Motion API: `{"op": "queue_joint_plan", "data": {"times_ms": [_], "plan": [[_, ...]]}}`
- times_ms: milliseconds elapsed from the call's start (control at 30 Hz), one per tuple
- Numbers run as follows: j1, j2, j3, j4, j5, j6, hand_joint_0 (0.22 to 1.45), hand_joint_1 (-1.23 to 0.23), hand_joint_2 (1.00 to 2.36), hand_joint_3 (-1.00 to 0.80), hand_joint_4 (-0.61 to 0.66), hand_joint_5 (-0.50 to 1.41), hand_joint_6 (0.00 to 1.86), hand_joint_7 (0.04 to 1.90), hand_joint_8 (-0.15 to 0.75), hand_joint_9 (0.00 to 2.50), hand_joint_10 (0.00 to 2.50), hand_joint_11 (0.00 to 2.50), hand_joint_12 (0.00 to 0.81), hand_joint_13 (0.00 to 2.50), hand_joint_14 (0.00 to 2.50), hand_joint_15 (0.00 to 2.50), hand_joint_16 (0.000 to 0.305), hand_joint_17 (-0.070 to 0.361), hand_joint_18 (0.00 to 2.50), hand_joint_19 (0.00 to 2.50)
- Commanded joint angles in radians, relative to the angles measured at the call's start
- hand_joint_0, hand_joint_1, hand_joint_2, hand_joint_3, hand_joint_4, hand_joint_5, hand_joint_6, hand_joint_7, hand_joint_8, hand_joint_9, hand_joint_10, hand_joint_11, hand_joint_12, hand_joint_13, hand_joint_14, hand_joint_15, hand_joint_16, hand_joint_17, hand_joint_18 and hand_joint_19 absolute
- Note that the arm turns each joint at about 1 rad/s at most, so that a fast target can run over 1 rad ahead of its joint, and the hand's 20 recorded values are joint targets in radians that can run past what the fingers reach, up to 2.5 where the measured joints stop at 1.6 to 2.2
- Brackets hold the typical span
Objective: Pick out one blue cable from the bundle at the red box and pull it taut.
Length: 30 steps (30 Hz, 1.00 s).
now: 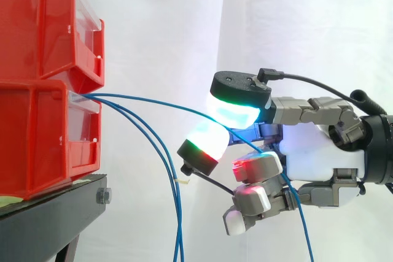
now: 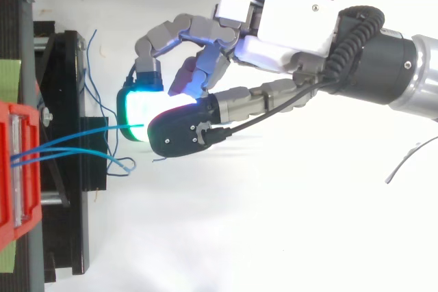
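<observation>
The robot hand (image 1: 319, 151) pinches 1 blue cable (image 1: 153, 99) between its glowing pads, right of the red bins (image 1: 37, 133). The cable still bows, and 2 slack cables (image 1: 177, 231) droop. Next, probably a steady pull rightward until it straightens.

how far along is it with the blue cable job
Done: one blue cable is split off from the two others hanging beside the red bins. In hand: the hand pinches it between its glowing pads. Left: it bows slightly from bins to hand, so pulling it taut remains.
</observation>
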Motion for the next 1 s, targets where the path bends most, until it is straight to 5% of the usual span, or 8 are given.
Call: {"op": "queue_joint_plan", "data": {"times_ms": [0, 267, 967], "plan": [[0.0, 0.0, -0.001, 0.0, 0.0, 0.0, 0.6, -0.77, 1.03, 0.14, -0.19, -0.14, 0.9, 1.2, 0.29, 1.36, 0.03, 1.2, 0.364, 1.19, 0.03, 0.88, 0.065, 0.146, 0.73, 0.72], [0.002, 0.0, -0.001, 0.0, 0.0, 0.0, 0.58, -0.67, 1.02, -0.25, 0.09, -0.16, 0.84, 1.13, 0.275, 1.34, 0.03, 1.2, 0.364, 1.18, 0.03, 0.88, 0.064, 0.143, 0.71, 0.74], [0.002, 0.0, -0.001, 0.0, 0.0, 0.0, 0.57, -0.65, 1.0, -0.48, 0.13, -0.15, 0.79, 1.11, 0.284, 1.3, 0.03, 1.16, 0.367, 1.16, 0.03, 0.87, 0.065, 0.146, 0.71, 0.74]]}}
